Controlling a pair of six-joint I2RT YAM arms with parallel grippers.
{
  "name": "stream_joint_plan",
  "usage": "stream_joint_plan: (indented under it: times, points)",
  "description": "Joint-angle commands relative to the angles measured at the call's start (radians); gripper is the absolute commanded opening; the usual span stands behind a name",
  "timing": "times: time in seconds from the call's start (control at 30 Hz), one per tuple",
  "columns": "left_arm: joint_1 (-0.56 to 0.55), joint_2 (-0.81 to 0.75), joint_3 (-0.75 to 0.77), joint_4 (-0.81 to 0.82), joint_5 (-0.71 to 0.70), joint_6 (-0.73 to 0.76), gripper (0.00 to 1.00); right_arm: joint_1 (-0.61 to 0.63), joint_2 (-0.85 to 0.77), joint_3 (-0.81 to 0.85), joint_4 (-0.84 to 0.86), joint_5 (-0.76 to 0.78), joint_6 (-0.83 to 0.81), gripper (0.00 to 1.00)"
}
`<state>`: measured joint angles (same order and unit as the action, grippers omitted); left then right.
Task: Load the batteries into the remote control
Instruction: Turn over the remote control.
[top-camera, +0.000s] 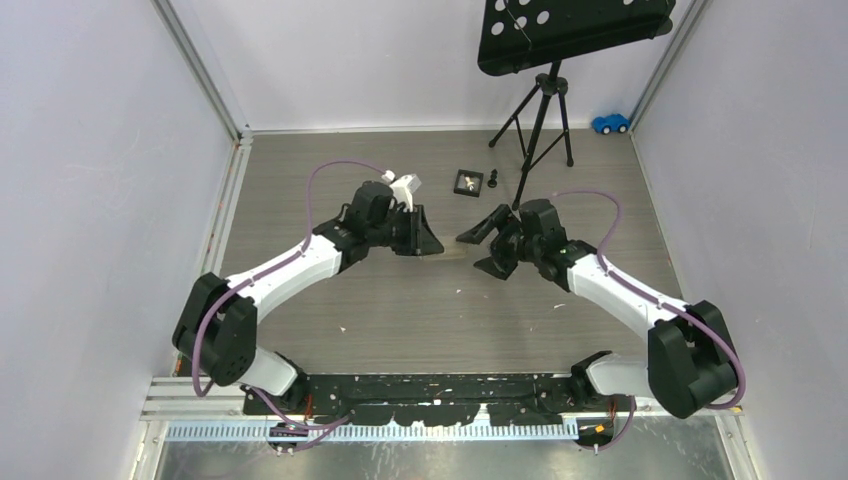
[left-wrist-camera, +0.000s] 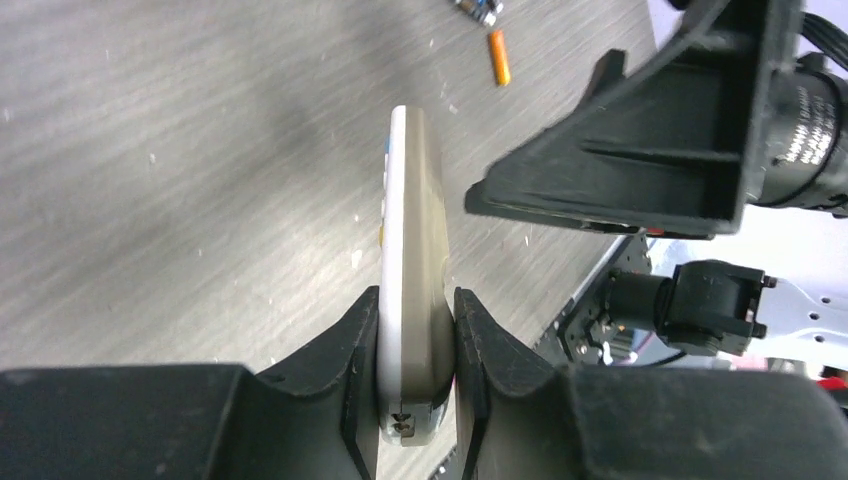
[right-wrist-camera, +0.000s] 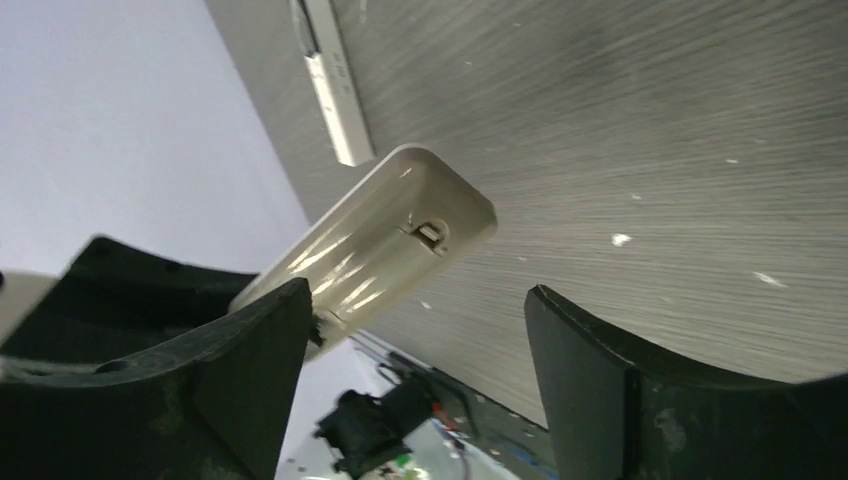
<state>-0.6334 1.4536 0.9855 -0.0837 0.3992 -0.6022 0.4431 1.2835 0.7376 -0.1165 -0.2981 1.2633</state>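
Jaws on the left gripper (left-wrist-camera: 417, 300) are closed on both sides of the remote control (left-wrist-camera: 415, 200), near one end, with the unit turned on its edge. Jaws on the right gripper (right-wrist-camera: 418, 292) stand wide apart and hold nothing.

**Step in hand (judged):** opening the battery compartment.
1. Keep the left grip firm. The remote appears to be clear of the table, so any slip lets it rotate or drop.
2. Bring the right gripper to the beige back face, which the right wrist view shows just beside one finger. Approach slowly; the two grippers are near each other and could collide.
3. Act on the catch (right-wrist-camera: 430, 232) at the free end. The cover looks closed. Push along the body, not across it, so as not to lever the remote out of the left jaws.
4. Fetch the orange battery (left-wrist-camera: 499, 57) only afterwards. It lies on the table well beyond the remote's far end.

**Surroundings:**
- Pale walls (top-camera: 100, 150) enclose the cell on three sides.
- Grey wood-grain table (top-camera: 400, 300), flecked with small white debris.
- Black tripod stand (top-camera: 540, 120) carrying a perforated board, at the back.
- Small black tray (top-camera: 468, 181) near the tripod; its contents cannot be made out.
- Blue toy car (top-camera: 610, 123) in the far right corner.
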Motion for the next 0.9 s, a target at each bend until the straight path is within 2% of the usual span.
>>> stream_joint_plan:
  times: [0.0, 0.07, 0.17, 0.23, 0.33, 0.47, 0.73, 0.87]
  points:
    - [0.052, 0.035, 0.042, -0.142, 0.156, -0.074, 0.00, 0.003, -0.103, -0.055, -0.045, 0.036, -0.223, 0.75]
    - [0.074, 0.056, 0.028, -0.133, 0.212, -0.102, 0.00, 0.003, -0.143, -0.080, -0.035, 0.052, -0.261, 0.50]
    - [0.091, 0.091, 0.024, -0.154, 0.254, -0.111, 0.00, 0.005, -0.158, -0.104, 0.015, 0.012, -0.303, 0.41]
    - [0.096, 0.119, 0.033, -0.191, 0.281, -0.105, 0.00, 0.009, -0.134, -0.102, 0.034, -0.019, -0.317, 0.41]
    - [0.098, 0.154, 0.036, -0.221, 0.310, -0.096, 0.00, 0.026, -0.086, -0.105, 0.061, -0.025, -0.329, 0.46]
    - [0.106, 0.192, 0.019, -0.219, 0.343, -0.093, 0.00, 0.042, -0.029, -0.141, 0.184, -0.044, -0.323, 0.52]
    - [0.125, 0.240, -0.009, -0.211, 0.375, -0.074, 0.00, 0.090, 0.091, -0.164, 0.302, -0.075, -0.303, 0.52]
    - [0.132, 0.247, -0.029, -0.197, 0.374, -0.074, 0.00, 0.112, 0.128, -0.175, 0.323, -0.073, -0.283, 0.48]
